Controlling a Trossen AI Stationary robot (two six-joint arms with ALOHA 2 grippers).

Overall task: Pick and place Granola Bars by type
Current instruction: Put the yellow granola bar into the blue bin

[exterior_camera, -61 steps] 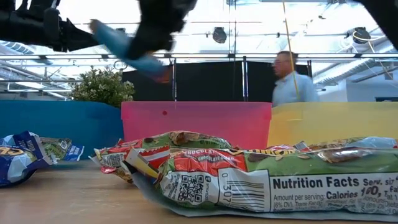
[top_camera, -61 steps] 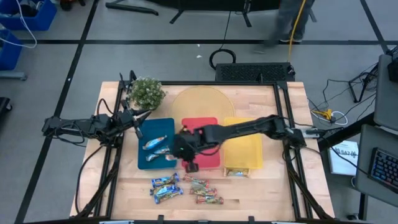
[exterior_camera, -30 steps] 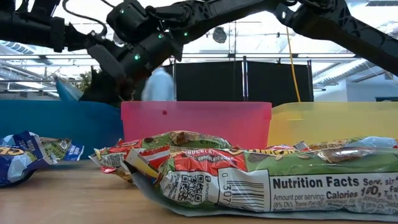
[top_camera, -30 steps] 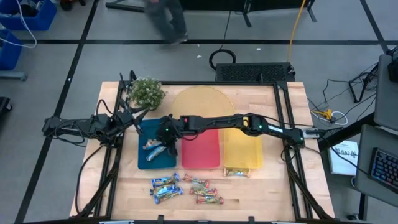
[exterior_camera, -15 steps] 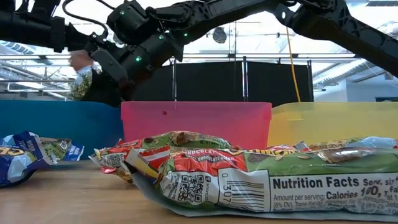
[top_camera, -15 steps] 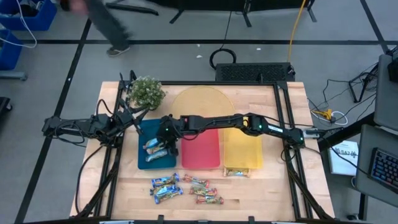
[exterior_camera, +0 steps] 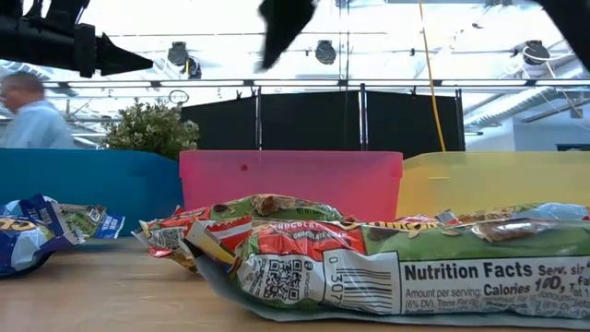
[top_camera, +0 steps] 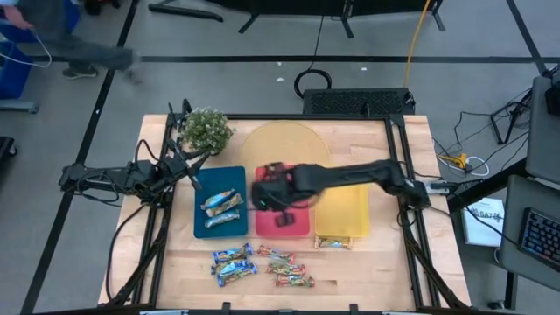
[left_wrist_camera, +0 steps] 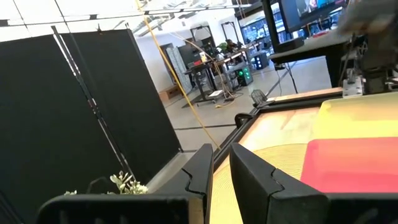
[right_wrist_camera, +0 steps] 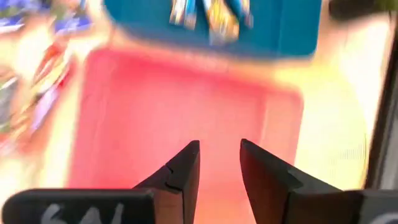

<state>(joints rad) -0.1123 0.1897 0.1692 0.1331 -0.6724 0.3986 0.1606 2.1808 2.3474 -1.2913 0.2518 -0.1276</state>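
Three blue-white granola bars lie in the blue tray. More blue-white bars and red-brown bars lie loose on the table near its near edge, and one bar lies at the yellow tray's near wall. My right gripper hovers open and empty above the red tray, with the blue tray's bars beyond its fingers. My left gripper waits slightly open at the blue tray's far left corner, touching nothing.
The yellow tray stands right of the red one. A small potted plant sits at the table's far left, and a round pale board lies behind the trays. A person walks in the room beyond.
My right gripper has drawn back from above the blue tray toward the table's right and now hangs over the red tray; in the low view it has risen to the picture's top. A person has walked off to the left behind the table.
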